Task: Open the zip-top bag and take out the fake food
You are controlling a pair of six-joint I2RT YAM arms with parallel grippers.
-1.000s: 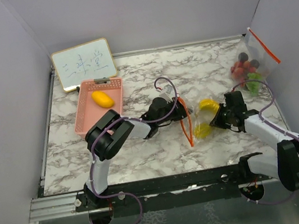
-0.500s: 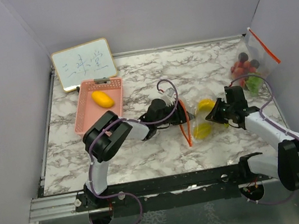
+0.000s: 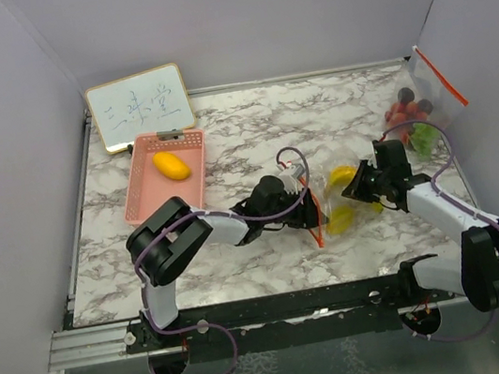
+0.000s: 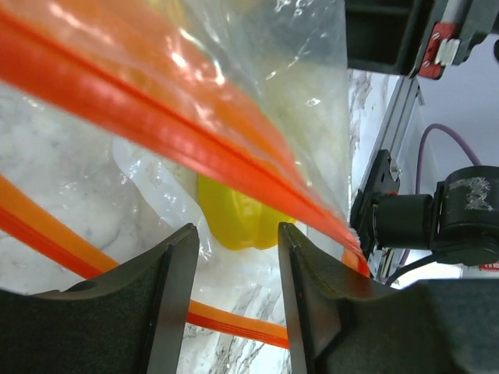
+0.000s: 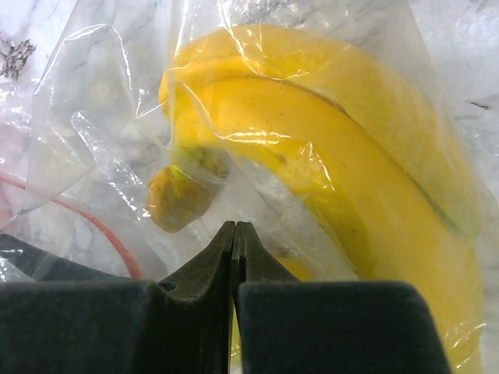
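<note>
Zip-top bag (image 3: 332,200): lies on the desk (image 3: 222,134) right of centre, between both end effectors, with its orange zip strip (image 4: 195,148) on the left side.
Contents: banana (image 5: 327,156) and 1 more yellow piece (image 4: 234,222) sit inside the film; I see nothing out of this bag yet.
Left end effector (image 4: 235,230): fingers apart at the bag mouth, zip strip crossing just ahead of the tips, nothing clamped.
Right end effector (image 5: 235,227): fingers together, by my reading clamped on a fold of film beside the banana.
Step in hand: I judge it to be spreading the mouth before reaching in.
Technique: I would hold the right clamp as anchor, take only 1 lip of the strip with the left, and pull leftward and low so the film tautens instead of dragging.
Risk: slick film may slip; catching both lips would leave the mouth closed.
Open room: bare desk lies left of the bag toward the pink basket (image 3: 141,190), which holds the mango (image 3: 170,165).
Edges: the right wall is near the right arm; a second bag (image 3: 432,82) with red pieces (image 3: 399,111) and a green piece (image 3: 424,136) leans there.
</note>
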